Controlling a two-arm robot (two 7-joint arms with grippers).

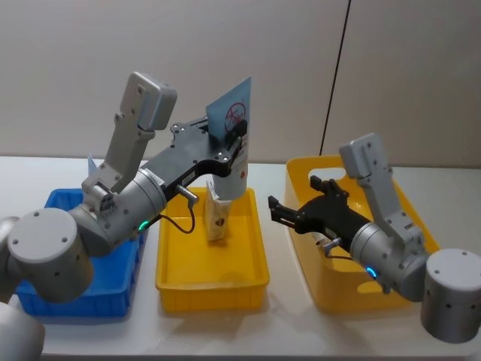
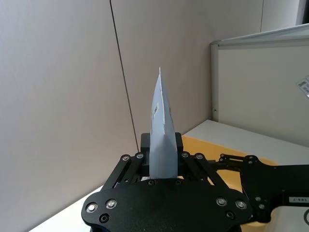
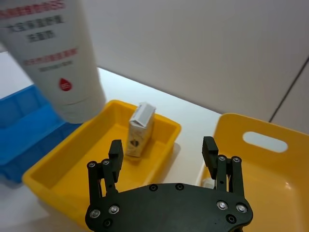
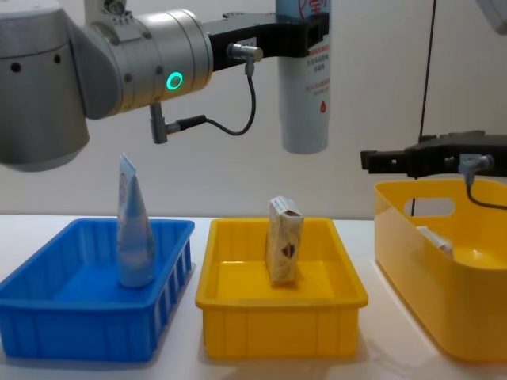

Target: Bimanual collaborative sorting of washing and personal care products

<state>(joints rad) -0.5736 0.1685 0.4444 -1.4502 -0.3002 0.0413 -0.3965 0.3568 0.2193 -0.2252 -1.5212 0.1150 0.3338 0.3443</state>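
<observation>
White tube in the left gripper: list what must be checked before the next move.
1. Hold: the left gripper is shut on the white tube near its flat end, cap hanging down. Ok.
2. Clearance below: the tube hangs well above the cream carton standing in the yellow tray. Ok.
3. Right gripper free to receive: open and empty. Ok.
4. Right gripper at the tube: it is off to the side, near the yellow basket. Not ok.
5. Blue crate: the slim bluish tube stands inside, with bare floor beside it. Ok.
6. Firmness of the hold: cannot tell.
</observation>
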